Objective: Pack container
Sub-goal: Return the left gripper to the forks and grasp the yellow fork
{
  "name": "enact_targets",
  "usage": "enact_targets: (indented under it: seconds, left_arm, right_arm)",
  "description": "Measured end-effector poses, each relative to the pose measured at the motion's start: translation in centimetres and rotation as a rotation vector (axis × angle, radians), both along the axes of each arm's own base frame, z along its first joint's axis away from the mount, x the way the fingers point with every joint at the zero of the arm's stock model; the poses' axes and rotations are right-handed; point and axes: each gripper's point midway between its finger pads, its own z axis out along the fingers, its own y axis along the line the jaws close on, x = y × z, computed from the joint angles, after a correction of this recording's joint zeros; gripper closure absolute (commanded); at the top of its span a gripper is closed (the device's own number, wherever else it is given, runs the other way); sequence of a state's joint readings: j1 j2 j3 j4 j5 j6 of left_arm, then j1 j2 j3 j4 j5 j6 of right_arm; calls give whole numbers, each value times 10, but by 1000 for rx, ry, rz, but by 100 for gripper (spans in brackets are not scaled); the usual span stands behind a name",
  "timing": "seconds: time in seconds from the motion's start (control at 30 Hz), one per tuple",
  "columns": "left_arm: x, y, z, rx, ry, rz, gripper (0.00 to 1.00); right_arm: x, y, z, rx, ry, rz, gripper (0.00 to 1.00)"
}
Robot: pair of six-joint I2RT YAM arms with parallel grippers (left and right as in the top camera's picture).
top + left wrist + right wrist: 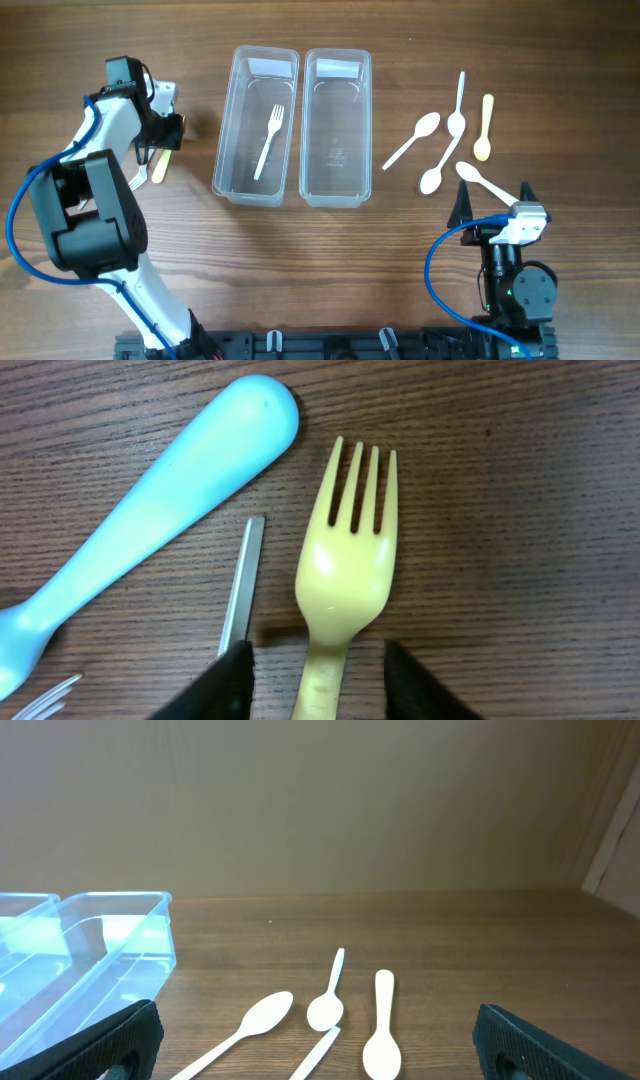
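Left gripper (163,140) is seen overhead beside the container (225,140) holding a white fork (270,140). At the left wrist, its jaws are spread astride the yellow fork (347,560) handle; they should be closed squarely, clear of the blue spoon (150,540). At the right wrist, the right gripper (320,1042) is held apart.

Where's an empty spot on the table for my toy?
Biggest bare patch: the table in front of the left container and right container, between the left arm and right arm. The right container is empty too. Crowded: the spoons at right, the yellow fork and blue spoon at left.
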State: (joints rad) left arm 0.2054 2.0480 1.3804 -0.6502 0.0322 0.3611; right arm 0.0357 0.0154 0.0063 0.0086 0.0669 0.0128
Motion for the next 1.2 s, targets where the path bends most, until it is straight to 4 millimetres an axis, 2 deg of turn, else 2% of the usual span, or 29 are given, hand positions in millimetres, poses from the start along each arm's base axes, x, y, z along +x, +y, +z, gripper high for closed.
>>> enact_targets:
  seconds: [0.27, 0.3, 0.33, 0.47, 0.57, 0.8, 0.87, 0.97, 1.0, 1.03, 1.07, 1.1, 1.13, 1.2]
  left_arm:
    - [-2, -1, -6, -2, 6, 0, 63]
    - [-1, -1, -8, -5, 5, -1, 65]
    - [-1, -1, -8, -9, 6, -1, 75]
    - [1, -3, -9, -20, 2, -3, 85]
    - [1, -3, -9, -22, 0, -2, 96]
    - [1, -2, -7, -19, -1, -3, 96]
    - [4, 0, 7, 2, -29, -1, 96]
    - [-1, 7, 14, 49, -27, 11, 96]
    - [0, 9, 23, 58, -45, 14, 96]
    - [2, 10, 36, 68, -74, 16, 94]
    - [4, 11, 51, 79, -108, 17, 88]
    - [6, 11, 68, 90, -150, 18, 73]
    - [8, 9, 84, 97, -189, 15, 38]
    - [9, 3, 85, 86, -194, 2, 39]
  right_arm:
    - [0, 0, 0, 0, 0, 0, 0]
    - [0, 0, 0, 0, 0, 0, 0]
    - [0, 0, 0, 0, 0, 0, 0]
    - [0, 0, 0, 0, 0, 0, 0]
    - [0, 0, 0, 0, 0, 0, 0]
    - [0, 0, 0, 0, 0, 0, 0]
    - [0, 0, 0, 0, 0, 0, 0]
    - [0, 0, 0, 0, 0, 0, 0]
    - [0, 0, 0, 0, 0, 0, 0]
    - [0, 0, 0, 0, 0, 0, 0]
    - [0, 0, 0, 0, 0, 0, 0]
    - [0, 0, 0, 0, 0, 0, 0]
    - [0, 0, 0, 0, 0, 0, 0]
    - [0, 0, 0, 0, 0, 0, 0]
